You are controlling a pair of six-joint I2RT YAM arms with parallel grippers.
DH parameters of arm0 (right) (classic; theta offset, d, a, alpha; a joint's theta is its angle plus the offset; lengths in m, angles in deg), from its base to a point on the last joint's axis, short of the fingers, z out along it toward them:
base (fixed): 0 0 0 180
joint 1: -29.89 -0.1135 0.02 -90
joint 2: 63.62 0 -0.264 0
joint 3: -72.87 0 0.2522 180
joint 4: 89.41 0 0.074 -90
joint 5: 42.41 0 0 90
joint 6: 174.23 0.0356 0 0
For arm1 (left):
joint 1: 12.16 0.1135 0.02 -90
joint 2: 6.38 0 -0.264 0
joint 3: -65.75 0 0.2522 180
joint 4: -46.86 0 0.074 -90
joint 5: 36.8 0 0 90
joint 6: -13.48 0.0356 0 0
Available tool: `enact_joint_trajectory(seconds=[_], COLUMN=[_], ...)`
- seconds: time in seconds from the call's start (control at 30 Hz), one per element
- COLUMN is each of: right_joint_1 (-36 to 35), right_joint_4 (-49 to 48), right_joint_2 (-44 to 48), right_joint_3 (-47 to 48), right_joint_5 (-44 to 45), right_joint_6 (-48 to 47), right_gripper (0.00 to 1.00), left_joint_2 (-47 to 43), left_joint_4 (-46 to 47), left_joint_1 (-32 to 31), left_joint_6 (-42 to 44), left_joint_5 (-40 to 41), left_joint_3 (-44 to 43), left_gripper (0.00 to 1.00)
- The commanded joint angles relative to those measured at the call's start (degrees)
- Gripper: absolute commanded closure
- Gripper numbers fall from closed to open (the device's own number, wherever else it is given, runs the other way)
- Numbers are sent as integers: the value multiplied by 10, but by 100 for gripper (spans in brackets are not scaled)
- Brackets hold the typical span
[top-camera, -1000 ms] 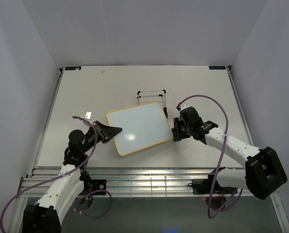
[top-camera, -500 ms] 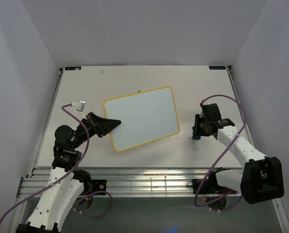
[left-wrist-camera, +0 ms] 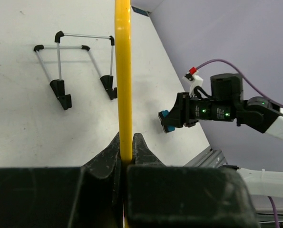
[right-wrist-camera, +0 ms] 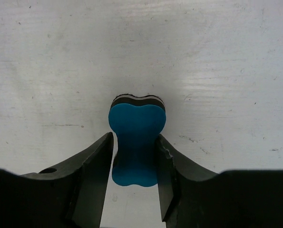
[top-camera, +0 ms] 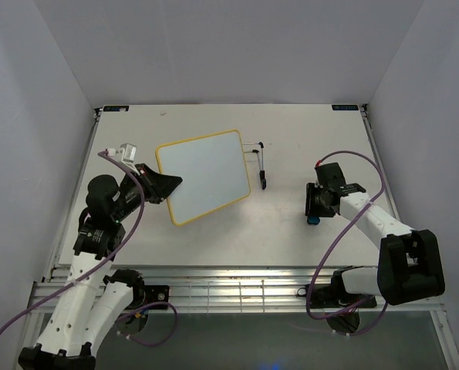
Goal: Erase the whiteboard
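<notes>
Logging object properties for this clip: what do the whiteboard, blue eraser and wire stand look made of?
Whiteboard: smooth white panel, probably coated, in a yellow frame that looks plastic. Eraser: matte blue body, likely foam, with a dark layer, perhaps felt, at its far end. Stand: thin silvery wire, seemingly metal, with black plastic-looking feet and corners.

White counter (top-camera: 214, 123), scuffed, faint grey marks. Pale lavender-grey walls (top-camera: 229, 46) close it in at back, left, right. Slatted metal rail (top-camera: 237, 289) along near edge. Light even, soft glare on rail.
</notes>
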Motion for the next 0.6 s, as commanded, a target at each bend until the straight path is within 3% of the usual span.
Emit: enact_joint_trajectory(seconds=[0.0, 0.03, 0.1, 0.3, 0.43, 0.57], right_joint_1=[0, -1, 0, 0, -1, 0], right_joint_4=[1, 3, 12, 25, 53, 75], right_joint_2=[11, 13, 14, 20, 86, 175], right_joint_3=[31, 32, 38, 41, 49, 65], right_joint_5=[6, 6, 12, 15, -9, -31], right_joint_6=[-8, -11, -13, -13, -11, -8], right_gripper=[52, 44, 37, 36, 36, 31], left_joint_2=[17, 24, 42, 98, 137, 191], left_joint_4=[48, 56, 82, 172, 257, 413], left_joint_1=[1, 1, 1, 1, 1, 1], left_joint_6=[22, 27, 29, 20, 6, -13], left_joint_5=[-12, -20, -29, -89, -131, -155], left_joint_3=[-24, -25, -27, -32, -27, 0], left_gripper=[100, 100, 100, 100, 100, 100])
